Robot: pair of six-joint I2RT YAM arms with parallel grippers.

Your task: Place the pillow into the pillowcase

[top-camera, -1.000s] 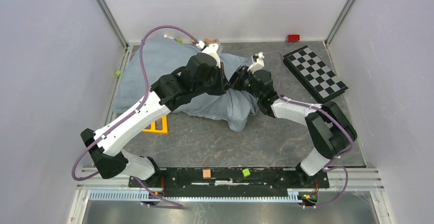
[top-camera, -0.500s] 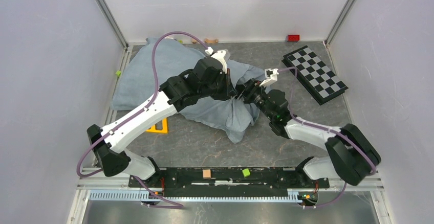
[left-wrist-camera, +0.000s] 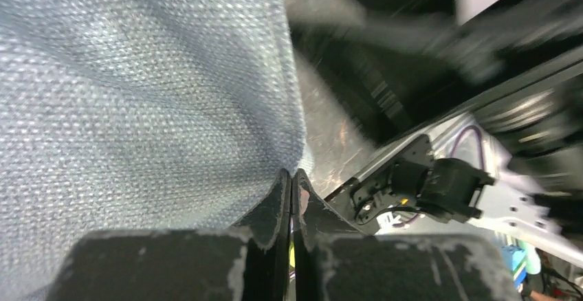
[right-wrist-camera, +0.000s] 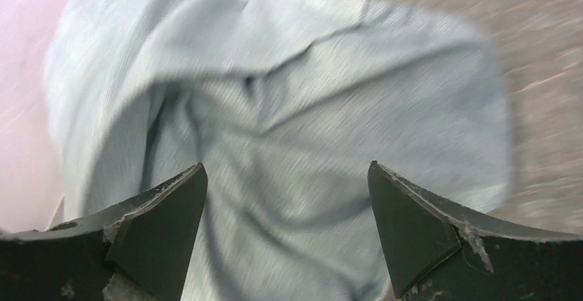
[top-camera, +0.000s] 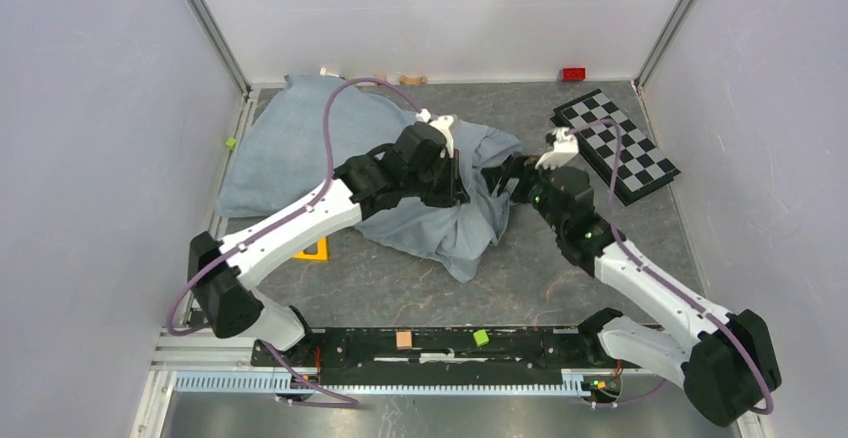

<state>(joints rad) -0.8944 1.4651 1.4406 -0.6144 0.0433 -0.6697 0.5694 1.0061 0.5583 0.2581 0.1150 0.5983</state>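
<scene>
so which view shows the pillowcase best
The top external view: it takes in nearly the whole pillowcase, wrinkled, spreading from the far left corner toward the middle. The left wrist view shows close-up weave at the shut left gripper; the right wrist view shows blurred folds beyond the open right gripper.

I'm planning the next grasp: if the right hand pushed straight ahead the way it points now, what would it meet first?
The pillowcase: its wrinkled blue-grey cloth fills the view ahead of the open right hand. Depth is unclear, but it looks close.
</scene>
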